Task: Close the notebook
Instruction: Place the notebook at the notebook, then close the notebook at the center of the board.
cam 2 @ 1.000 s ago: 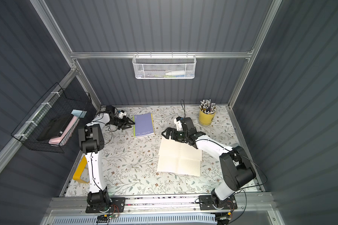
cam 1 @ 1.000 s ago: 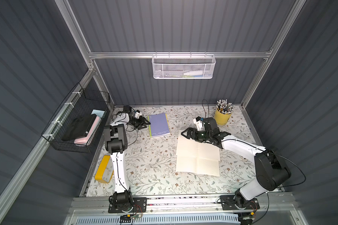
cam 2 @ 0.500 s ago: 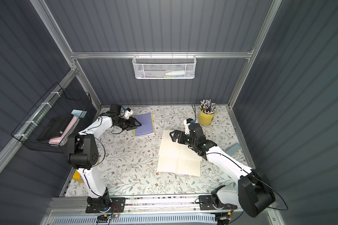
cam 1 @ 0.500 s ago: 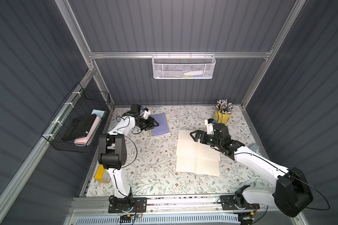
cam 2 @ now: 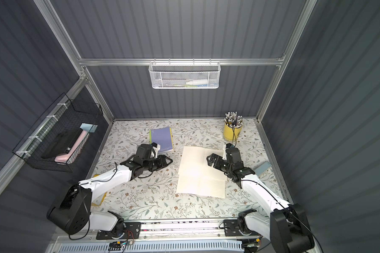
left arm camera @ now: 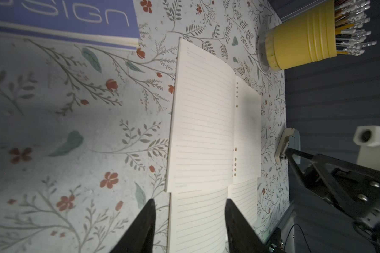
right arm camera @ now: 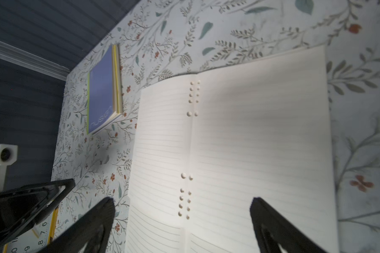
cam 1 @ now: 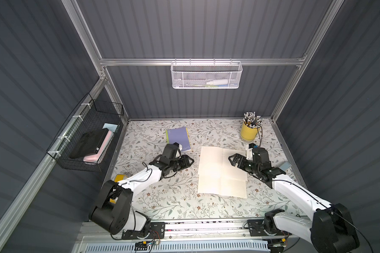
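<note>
Okay, notebook (cam 1: 222,173) lies open and flat, cream lined pages up, on the floral table (cam 1: 162,203), right of centre in both top views. Not closed yet. Right gripper (cam 1: 231,161) hangs over the far part of its right page, fingers (right arm camera: 101,219) spread wide with nothing between them; whether it touches the paper, can't tell. Left gripper (cam 1: 191,161) sits just left of the notebook, apart from it, pointing at its left edge, fingers (left arm camera: 140,227) parted and empty. Closed purple book (cam 1: 177,139) lies behind the left gripper. Yellow pencil cup (cam 1: 248,132) stands in the far right corner, behind the notebook.
</note>
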You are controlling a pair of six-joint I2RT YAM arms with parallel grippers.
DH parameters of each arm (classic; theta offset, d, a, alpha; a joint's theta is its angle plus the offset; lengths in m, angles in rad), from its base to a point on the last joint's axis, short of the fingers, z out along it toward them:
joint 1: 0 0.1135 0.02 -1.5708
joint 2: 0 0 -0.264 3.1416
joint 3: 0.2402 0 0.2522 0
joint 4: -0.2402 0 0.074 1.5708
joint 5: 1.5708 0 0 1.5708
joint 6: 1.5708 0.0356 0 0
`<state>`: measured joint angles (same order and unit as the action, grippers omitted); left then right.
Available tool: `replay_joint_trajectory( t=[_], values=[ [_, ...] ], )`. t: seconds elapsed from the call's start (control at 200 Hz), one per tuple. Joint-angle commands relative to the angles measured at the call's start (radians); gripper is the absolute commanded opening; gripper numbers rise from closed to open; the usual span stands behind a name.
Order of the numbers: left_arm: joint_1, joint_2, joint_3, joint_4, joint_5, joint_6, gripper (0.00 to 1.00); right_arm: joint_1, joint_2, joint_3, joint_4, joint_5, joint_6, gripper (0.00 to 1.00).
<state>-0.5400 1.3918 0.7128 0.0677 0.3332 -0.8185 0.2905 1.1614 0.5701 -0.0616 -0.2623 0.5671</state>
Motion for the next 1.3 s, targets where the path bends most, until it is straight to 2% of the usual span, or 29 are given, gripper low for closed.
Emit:
replay_joint_trajectory(
  t=[0.0, 0.13, 0.23, 0.42, 0.595, 0.685, 0.83, 1.296],
  values=[
    [-0.08, -0.046, -0.092, 0.193, -0.156, -0.175, 0.5, -0.036, 0.041, 0.0, -0.028, -0.126, -0.025, 0.99],
    [-0.162, -0.036, -0.193, 0.383, -0.241, -0.288, 0.5, -0.052, 0.047, -0.018, -0.015, -0.179, -0.044, 0.99],
    [-0.208, 0.017, -0.211, 0.474, -0.263, -0.312, 0.5, -0.058, 0.028, -0.03, -0.01, -0.174, -0.055, 0.99],
    [-0.239, 0.085, -0.159, 0.497, -0.281, -0.322, 0.5, -0.065, 0.038, -0.036, -0.035, -0.154, -0.061, 0.99],
    [-0.261, 0.128, -0.148, 0.519, -0.334, -0.408, 0.51, -0.066, 0.097, -0.058, -0.027, -0.137, -0.053, 0.99],
    [-0.264, 0.166, -0.146, 0.542, -0.327, -0.45, 0.51, -0.071, 0.124, -0.061, -0.024, -0.142, -0.062, 0.99],
    [-0.265, 0.232, -0.155, 0.68, -0.274, -0.468, 0.51, -0.072, 0.124, -0.071, -0.021, -0.137, -0.071, 0.99],
    [-0.276, 0.288, -0.128, 0.722, -0.252, -0.527, 0.51, -0.074, 0.169, -0.088, -0.039, -0.137, -0.065, 0.99]
  ],
)
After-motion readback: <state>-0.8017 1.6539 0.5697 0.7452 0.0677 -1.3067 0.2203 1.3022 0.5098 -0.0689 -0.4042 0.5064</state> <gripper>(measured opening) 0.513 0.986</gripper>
